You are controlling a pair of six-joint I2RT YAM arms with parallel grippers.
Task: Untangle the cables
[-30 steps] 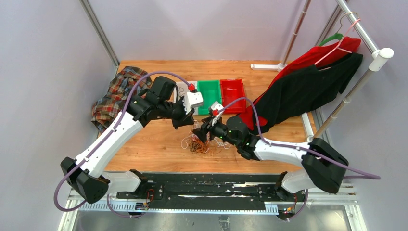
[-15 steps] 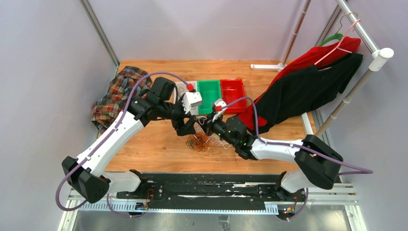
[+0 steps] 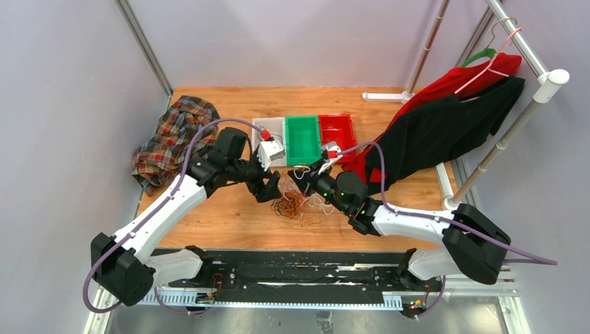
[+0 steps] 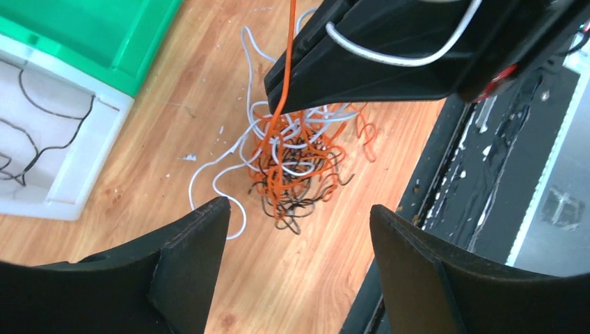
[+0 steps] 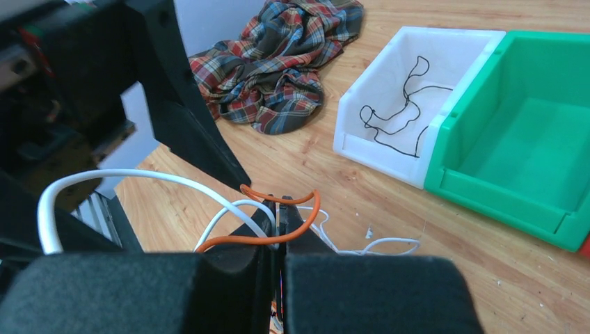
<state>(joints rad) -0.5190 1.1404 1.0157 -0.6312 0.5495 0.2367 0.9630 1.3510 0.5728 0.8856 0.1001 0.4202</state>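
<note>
Two arms meet over the cables [image 3: 296, 203], one knotted heap of white, orange and black lying near the middle of the desk [image 3: 236, 223], at 6 o'clock from the white bin [image 5: 348, 142] and the green bin [image 3: 303, 139].

My right jaws are pressed together on an orange strand [image 4: 286, 56], which runs taut from the pinch straight down into the knot. My left jaws are spread wide and hold nothing, hovering well above the heap at its 9 o'clock side.

As I judge it, the main risk is that nothing pins the heap. If I raise the right arm further, the whole bundle may come up with the strand, or the knot may cinch tighter instead of giving up its end.

A white cable [image 5: 125, 172] is draped over the body of my right jaws. Any swing toward 3 o'clock could hook it and drag the heap across the desk, perhaps over the 6 o'clock edge.

The orange strand is thin and sits near the tips, so a hard tug may slip it free. Bringing the left jaws down blind could clamp several strands at once, or clip the right fingers, which sit just beside them.

One black cable [image 5: 396, 118] lies in the white bin, so a lifted heap swinging toward 12 o'clock might foul it.
</note>
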